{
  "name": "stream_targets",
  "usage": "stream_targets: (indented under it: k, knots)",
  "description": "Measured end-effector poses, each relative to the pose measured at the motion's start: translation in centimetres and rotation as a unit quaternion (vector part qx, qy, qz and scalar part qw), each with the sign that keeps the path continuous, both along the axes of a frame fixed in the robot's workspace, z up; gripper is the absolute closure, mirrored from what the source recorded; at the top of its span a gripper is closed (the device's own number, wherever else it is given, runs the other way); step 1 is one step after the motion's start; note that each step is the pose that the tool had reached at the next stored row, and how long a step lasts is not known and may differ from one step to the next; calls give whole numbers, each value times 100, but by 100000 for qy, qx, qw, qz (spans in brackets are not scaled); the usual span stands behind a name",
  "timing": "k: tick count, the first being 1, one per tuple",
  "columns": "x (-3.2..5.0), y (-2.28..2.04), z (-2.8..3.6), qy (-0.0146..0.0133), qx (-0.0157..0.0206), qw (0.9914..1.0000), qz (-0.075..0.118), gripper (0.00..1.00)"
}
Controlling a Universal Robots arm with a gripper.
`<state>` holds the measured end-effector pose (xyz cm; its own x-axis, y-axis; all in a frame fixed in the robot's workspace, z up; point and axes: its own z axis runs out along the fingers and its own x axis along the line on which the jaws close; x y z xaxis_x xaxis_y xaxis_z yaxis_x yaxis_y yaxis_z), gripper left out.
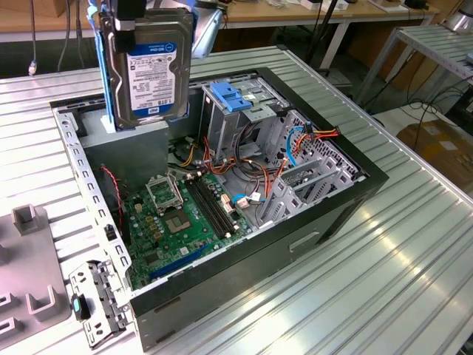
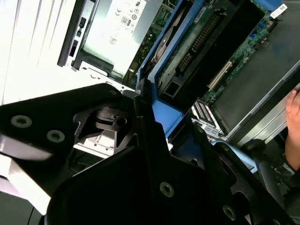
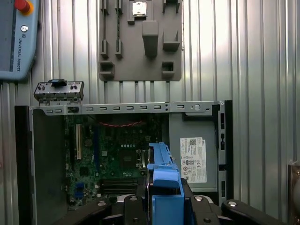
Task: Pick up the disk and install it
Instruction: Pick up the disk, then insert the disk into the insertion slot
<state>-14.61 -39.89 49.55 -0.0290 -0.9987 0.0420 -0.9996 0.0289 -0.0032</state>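
The claw (image 3: 164, 206) is clamped shut on the disk (image 1: 154, 70), its black fingers pressed against the disk's two broad faces near one short end. In the exterior view the disk hangs upright from that grip with its labelled face toward the camera, lifted clear of the open computer case (image 1: 244, 285), which lies on its side on the ribbed metal bench (image 1: 384, 281).

The disk sits in the air over the far corner of the case on the exterior view's left, above the grey power supply (image 3: 193, 159) with its white sticker. It touches nothing but the claw. The second wrist view shows the disk's other face, a bare circuit board framed by blue plastic.

Inside the case lie the green main board (image 1: 177, 222) and a tangle of coloured cables. The metal drive cage stands to the exterior view's right of the disk, topped by a light-blue latch plate (image 1: 233, 96).

Outside the case, on the bench, rest a grey holder plate (image 3: 140, 42) and a small metal bracket (image 3: 58, 90) with a blue tab, just beside the case rim.
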Motion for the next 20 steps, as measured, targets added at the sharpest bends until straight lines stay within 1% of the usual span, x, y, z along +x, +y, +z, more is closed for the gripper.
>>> stream_targets:
  k: [1,3,4,9,20]
  knots:
    - [27,0,-1,-4,0,100000,-20,63]
    - [111,0,-3,-3,-17,100000,-92,63]
    - [133,0,-2,0,-21,100000,-136,63]
    - [148,0,-3,-2,-17,100000,-142,63]
    - [149,0,-3,-3,-18,100000,-144,63]
